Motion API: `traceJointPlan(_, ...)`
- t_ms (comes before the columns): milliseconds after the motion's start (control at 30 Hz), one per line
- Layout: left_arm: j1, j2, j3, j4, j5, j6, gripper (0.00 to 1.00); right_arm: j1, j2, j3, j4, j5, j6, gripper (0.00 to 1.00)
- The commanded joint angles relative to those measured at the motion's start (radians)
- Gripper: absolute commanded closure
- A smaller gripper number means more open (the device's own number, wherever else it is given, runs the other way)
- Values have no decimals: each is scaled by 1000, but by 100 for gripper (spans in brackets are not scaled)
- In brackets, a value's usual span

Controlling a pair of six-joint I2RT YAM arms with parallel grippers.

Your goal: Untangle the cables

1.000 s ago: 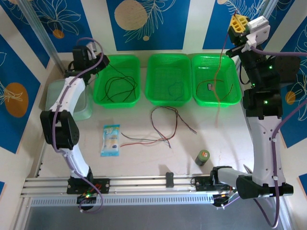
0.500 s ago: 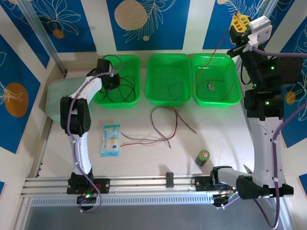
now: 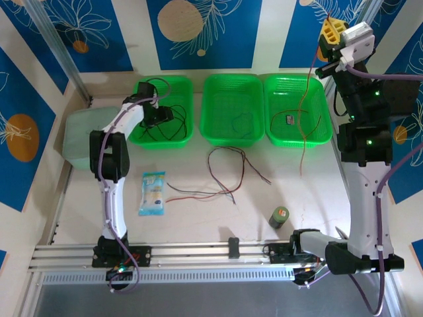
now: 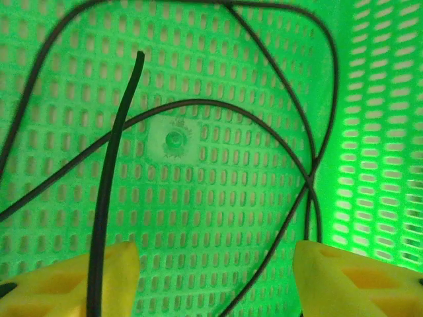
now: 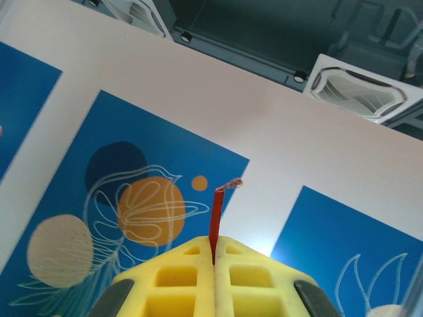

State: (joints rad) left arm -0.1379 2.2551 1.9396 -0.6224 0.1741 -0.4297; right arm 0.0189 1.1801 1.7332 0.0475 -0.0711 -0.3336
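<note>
My left gripper (image 3: 160, 113) is low inside the left green basket (image 3: 162, 140). In the left wrist view the gripper (image 4: 215, 264) stands open, yellow fingers (image 4: 79, 281) wide apart. Black cables (image 4: 125, 112) loop over the basket floor, and one end runs past the left finger, ungripped. My right gripper (image 3: 328, 30) is raised high at the back right. It (image 5: 213, 247) is shut on a red cable (image 5: 215, 211), which hangs (image 3: 305, 112) over the right basket (image 3: 322, 135) down to the table. More tangled cables (image 3: 228, 165) lie on the table's middle.
The middle basket (image 3: 231, 140) holds a thin blue-grey wire (image 3: 239, 122). The right basket holds another cable. A snack packet (image 3: 153, 193) lies front left, a small can (image 3: 279, 216) front right, and a pale tray (image 3: 76, 135) at the far left.
My left gripper has swung right from the basket's back-left corner down into the basket, and its jaws have opened. The red cable under the right gripper has swayed.
</note>
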Motion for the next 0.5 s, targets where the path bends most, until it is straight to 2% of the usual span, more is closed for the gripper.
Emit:
traceJointPlan(0, -2, -124, 57, -25, -57, 42, 35, -37, 37, 31, 20, 66, -56, 100)
traceJointPlan(167, -2, -197, 119, -82, -158, 111, 28, -118, 106, 93, 27, 57, 28, 100)
traceJointPlan(333, -4, -141, 298, -256, -255, 218, 20, -137, 162, 170, 22, 45, 71, 100)
traceJointPlan(400, -3, -147, 303, -265, -263, 229, 18, -138, 180, 192, 20, 45, 70, 100)
traceJointPlan(467, -6, -194, 246, -208, -224, 220, 17, -142, 209, 222, 20, 45, 70, 100)
